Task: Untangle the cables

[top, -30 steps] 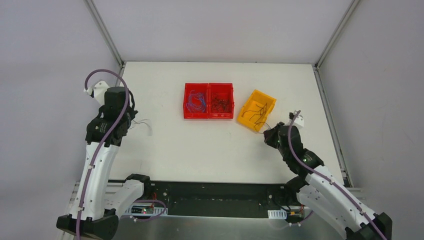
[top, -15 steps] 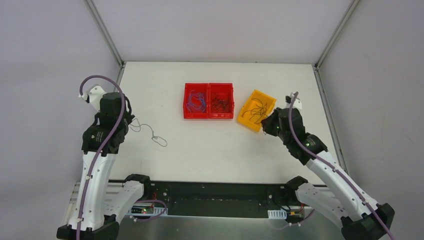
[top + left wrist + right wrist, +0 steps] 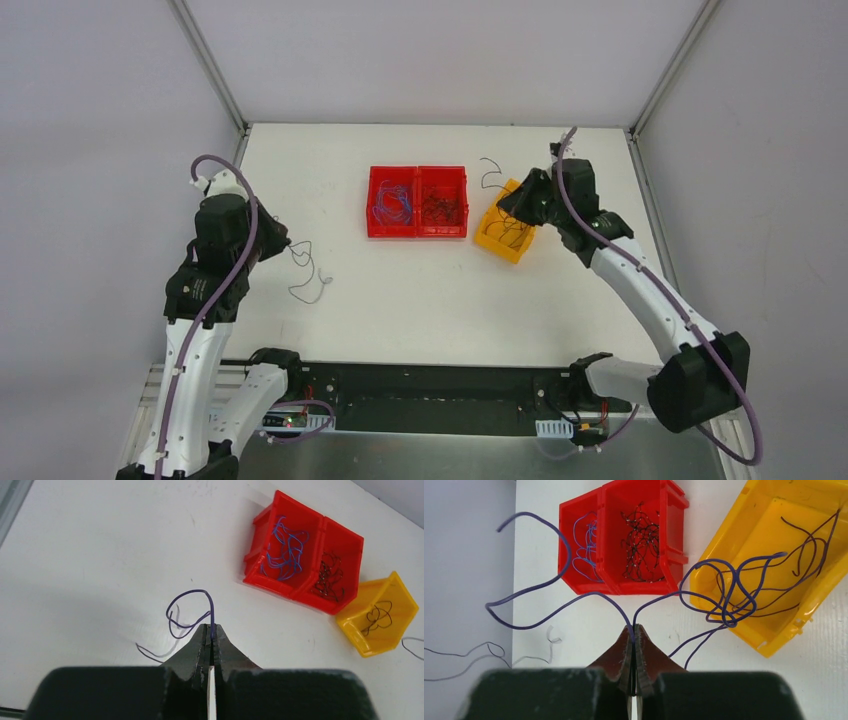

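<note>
The left hand (image 3: 279,243) hangs over the left side of the white tabletop (image 3: 400,300). Its fingers are pressed together on a thin dark cable (image 3: 200,591). This cable curls up from the fingertips into a small loop, then trails away below the hand in loose bends, casting a shadow on the tabletop. I cannot tell whether its far end touches the surface.

Towards the middle back stands a red bin (image 3: 417,171) with two compartments. The left compartment holds a loose bunch of blue cables (image 3: 392,203). The right one holds a tighter clump of dark red cables (image 3: 441,205).

Just right of the red bin, and turned at an angle to it, sits a yellow bin (image 3: 774,535). Several black cables (image 3: 510,232) lie in it as tangled loops.

The right hand (image 3: 506,204) is raised over the left side of the yellow bin, with its fingers pinched shut on a second dark cable (image 3: 593,594). In the right wrist view, one side of this cable swings out to the left in a wide open curve in front of the red bin. The other side runs right into the knot of loops above the yellow bin, where it crosses the other strands. In the top view a short length of it sticks up left of the hand.
</note>
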`<state>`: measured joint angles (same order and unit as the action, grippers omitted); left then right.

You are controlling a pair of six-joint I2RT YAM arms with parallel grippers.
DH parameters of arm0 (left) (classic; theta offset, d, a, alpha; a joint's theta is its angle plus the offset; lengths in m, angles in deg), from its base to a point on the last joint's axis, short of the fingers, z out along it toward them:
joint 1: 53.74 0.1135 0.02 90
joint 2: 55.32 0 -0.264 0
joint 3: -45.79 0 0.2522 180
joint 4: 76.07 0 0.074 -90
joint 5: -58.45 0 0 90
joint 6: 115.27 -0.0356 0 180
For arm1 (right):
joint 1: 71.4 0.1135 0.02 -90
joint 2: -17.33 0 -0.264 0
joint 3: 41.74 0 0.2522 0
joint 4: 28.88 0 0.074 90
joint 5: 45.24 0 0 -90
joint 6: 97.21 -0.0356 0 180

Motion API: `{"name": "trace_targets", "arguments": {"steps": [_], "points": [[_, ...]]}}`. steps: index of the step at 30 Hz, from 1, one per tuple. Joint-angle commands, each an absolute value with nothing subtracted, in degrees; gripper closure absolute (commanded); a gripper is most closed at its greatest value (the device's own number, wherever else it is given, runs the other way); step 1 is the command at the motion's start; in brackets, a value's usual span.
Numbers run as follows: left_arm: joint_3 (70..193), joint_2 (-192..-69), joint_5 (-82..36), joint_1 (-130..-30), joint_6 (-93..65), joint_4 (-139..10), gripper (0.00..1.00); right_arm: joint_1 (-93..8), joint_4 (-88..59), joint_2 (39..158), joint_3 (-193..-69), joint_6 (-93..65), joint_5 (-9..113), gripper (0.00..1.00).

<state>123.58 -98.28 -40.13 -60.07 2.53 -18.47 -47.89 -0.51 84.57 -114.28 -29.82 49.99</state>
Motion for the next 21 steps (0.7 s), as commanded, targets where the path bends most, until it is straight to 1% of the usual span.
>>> {"name": "trace_targets", "arguments": {"steps": [1,9,14,21], "points": [[122.16,-98.42,-31.85,-59.89,-1.41,-22.4,1.0,-52.12,-8.73,89.19,-116.57,-34.19,59.85,1.0],[120.61,-99.06,-26.14,-59.89,-3.23,-25.15,1.0,-56.57,-13.84,100.17,-117.5,-37.18,60.08,1.0],[119.81,-99.3,-23.88,-59.89,-4.01,-26.1,1.0,-59.35,-16.55,106.04,-118.42,-38.36,63.08,1.0],[119.7,-99.11,-20.66,-59.94,-4.8,-26.71,1.0,-60.59,-15.41,110.85,-118.01,-39.06,57.16,1.0]]}}
